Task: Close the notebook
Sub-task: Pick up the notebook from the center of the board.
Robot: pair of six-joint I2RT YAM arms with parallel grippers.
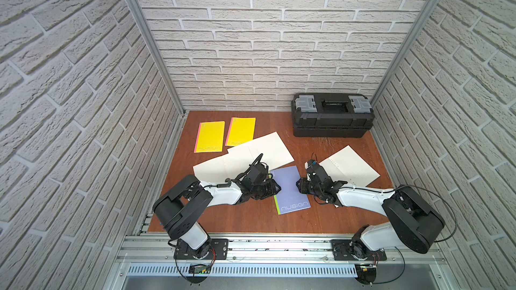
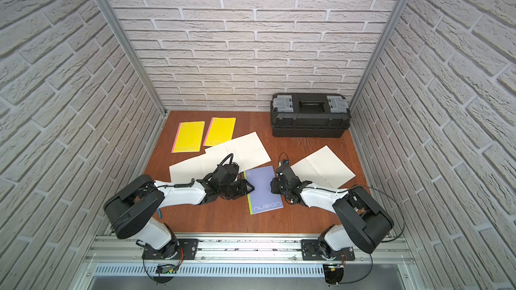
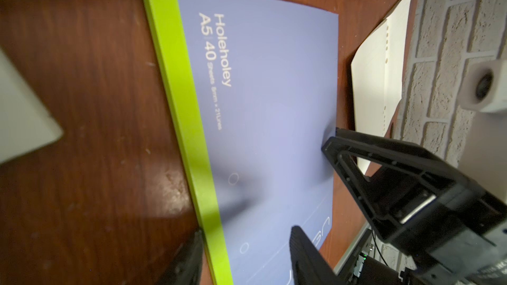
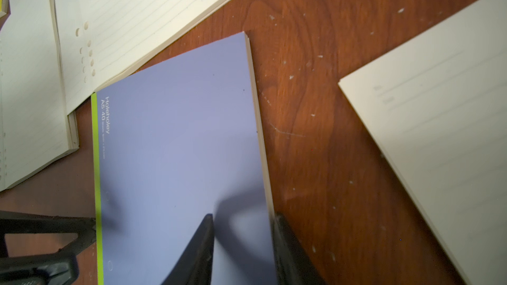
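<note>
The lavender notebook with a lime-green spine lies closed and flat on the wooden table, at the middle front in both top views. My left gripper is open at its spine side. One finger rests on the table beside the green strip and the other is over the cover. From the opposite side my right gripper stands narrowly open across the page edge, one finger over the cover and one on the table beside it. In a top view the two grippers face each other across the notebook.
Two open white lined notebooks overlap just behind the left arm, and a third open one lies behind the right arm. Two closed yellow notebooks sit at the back left. A black toolbox stands at the back right.
</note>
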